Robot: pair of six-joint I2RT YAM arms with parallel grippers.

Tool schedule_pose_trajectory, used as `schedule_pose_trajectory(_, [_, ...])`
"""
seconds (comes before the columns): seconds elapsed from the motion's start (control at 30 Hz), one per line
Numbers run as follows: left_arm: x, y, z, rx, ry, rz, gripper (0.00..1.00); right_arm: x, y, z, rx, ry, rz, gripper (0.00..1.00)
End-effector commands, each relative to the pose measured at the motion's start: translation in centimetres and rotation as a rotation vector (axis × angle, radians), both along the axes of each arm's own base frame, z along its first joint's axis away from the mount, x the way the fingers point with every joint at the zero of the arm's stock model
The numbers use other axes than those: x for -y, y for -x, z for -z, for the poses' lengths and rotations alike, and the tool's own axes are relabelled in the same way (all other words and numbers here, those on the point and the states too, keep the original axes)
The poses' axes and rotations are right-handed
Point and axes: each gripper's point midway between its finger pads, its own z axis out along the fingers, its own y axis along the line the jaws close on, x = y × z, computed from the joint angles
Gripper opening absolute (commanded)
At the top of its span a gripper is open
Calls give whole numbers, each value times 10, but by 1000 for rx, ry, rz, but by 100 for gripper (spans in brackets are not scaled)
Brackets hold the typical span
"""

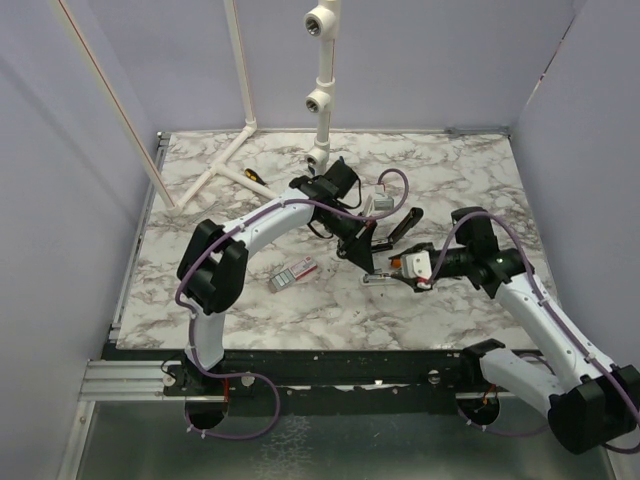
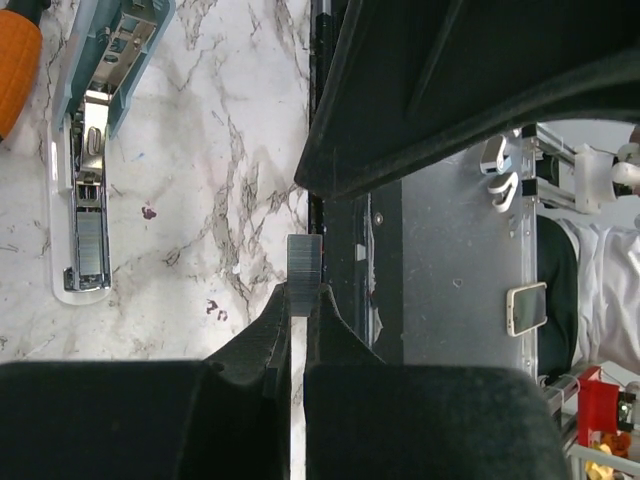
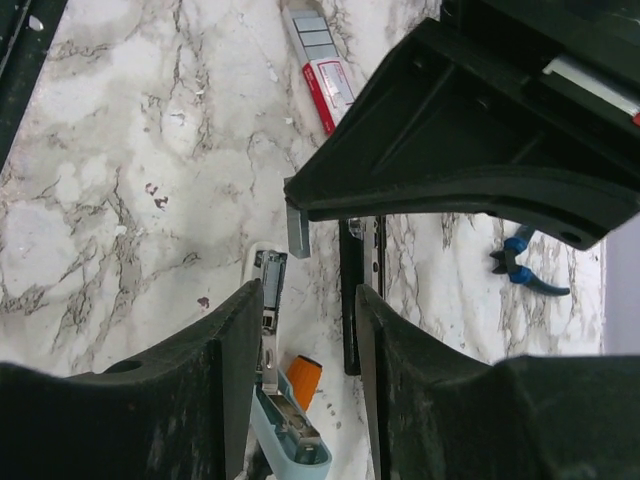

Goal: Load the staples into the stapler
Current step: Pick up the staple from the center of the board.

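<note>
My left pincer point(image 2: 300, 305) is pinched tight on a short strip of staples point(image 2: 303, 262) over the marble surface point(image 2: 200, 150). My right pincer point(image 3: 308, 300) stands partly open, gripping nothing. The teal stapler lies beyond its fingers, beside a black bar.

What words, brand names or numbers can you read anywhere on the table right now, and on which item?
None can be read in any view.
Staple box: it has a red and white label with grey panels, but the print is too small and blurred to read.
Nothing else in the three views shows lettering.
</note>
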Motion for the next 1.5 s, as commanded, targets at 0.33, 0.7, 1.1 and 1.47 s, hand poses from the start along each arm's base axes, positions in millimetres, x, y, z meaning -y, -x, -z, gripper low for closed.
schedule_pose_trajectory(0.33, [5,4,-4,-92,19,16,0,-17,-5,21,78,80,-8,41])
schedule_pose_trajectory(0.7, [6,4,0,-110,15,19,0,-21,-3,29,80,107,-27,32])
schedule_pose_trajectory(1.1, [8,3,1,-126,14,19,0,-22,2,35,81,122,-44,22])
schedule_pose_trajectory(1.47, [7,3,2,-129,7,15,0,-22,2,34,87,122,-46,15])
